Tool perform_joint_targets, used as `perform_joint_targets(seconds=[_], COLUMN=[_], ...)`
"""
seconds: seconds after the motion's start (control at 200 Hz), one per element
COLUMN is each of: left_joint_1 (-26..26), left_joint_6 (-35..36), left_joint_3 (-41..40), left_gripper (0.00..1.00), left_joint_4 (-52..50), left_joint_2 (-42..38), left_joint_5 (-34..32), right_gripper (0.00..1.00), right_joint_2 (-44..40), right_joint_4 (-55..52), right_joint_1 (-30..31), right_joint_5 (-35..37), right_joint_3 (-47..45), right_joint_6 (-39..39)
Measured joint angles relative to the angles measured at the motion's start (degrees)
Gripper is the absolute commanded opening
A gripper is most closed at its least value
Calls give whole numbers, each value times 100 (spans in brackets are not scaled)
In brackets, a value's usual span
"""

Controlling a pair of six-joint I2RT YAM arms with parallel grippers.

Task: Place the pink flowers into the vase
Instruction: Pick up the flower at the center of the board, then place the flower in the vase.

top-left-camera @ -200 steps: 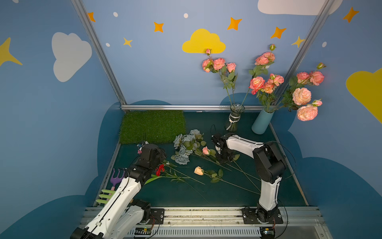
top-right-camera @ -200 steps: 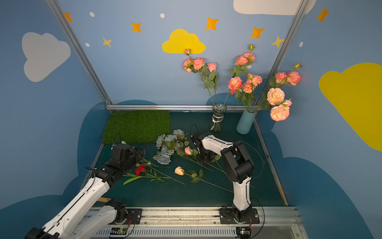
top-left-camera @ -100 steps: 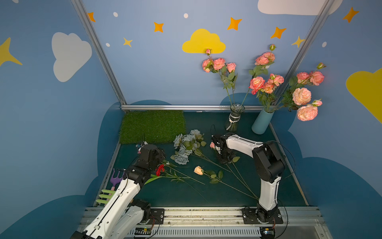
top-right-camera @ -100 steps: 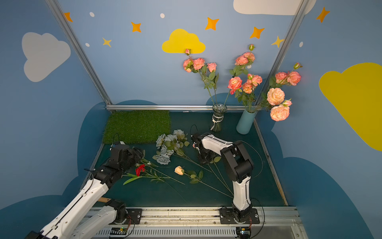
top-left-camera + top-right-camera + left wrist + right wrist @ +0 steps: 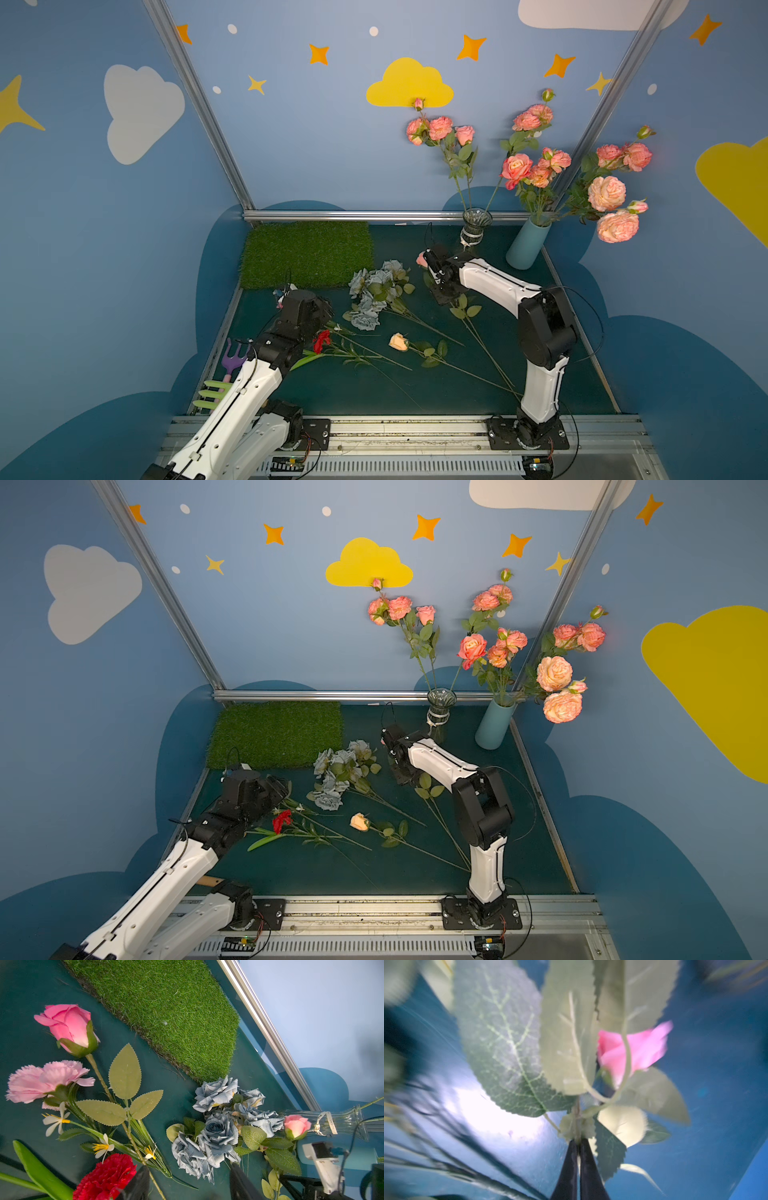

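My right gripper point(image 5: 578, 1142) is shut on the green stem of a pink rose point(image 5: 633, 1053), just below its leaves. In both top views that bud point(image 5: 421, 259) sits by the right gripper point(image 5: 441, 289) in front of the clear glass vase point(image 5: 476, 226), and its long stem trails toward the front. The glass vase and the blue vase point(image 5: 525, 245) both hold pink flowers point(image 5: 517, 168). A peach rose point(image 5: 399, 341) lies mid-mat. My left gripper point(image 5: 189, 1184) hangs open over the mat, with a pink rose point(image 5: 66, 1022) and a pink carnation point(image 5: 41, 1080) lying beside it.
Grey-blue flowers point(image 5: 374, 291) lie between the arms, and a red flower point(image 5: 321, 340) lies beside the left gripper. A grass mat point(image 5: 307, 253) covers the back left. A purple toy rake point(image 5: 232, 361) and green fork point(image 5: 212, 392) rest at the left edge.
The right gripper has closed on the pink rose's stem and carried the bud toward the back, closer to the glass vase. The left arm has stayed still.
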Motion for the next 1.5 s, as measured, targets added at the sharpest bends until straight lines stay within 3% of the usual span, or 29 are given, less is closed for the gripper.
perform_joint_targets(seconds=[0.26,0.576,0.786,1.131,1.502], left_joint_1=[0,-11,-11,-11,-11], left_joint_6=[7,44,46,107,133], left_joint_3=[-9,-11,-11,-11,-11], left_gripper=[62,62,62,62,62], left_joint_4=[96,219,284,382,424], left_joint_2=[92,214,308,498,586], left_joint_5=[0,0,2,31,50], right_gripper=[0,0,0,0,0], right_joint_2=[-1062,-2194,-2188,-1784,-682], right_joint_4=[946,2911,3672,4382,3342], right_joint_1=[50,109,107,2,-647], right_joint_5=[127,227,448,859,1005], right_joint_3=[87,83,706,2546,4885], right_joint_6=[-236,-518,-881,-1652,-1578])
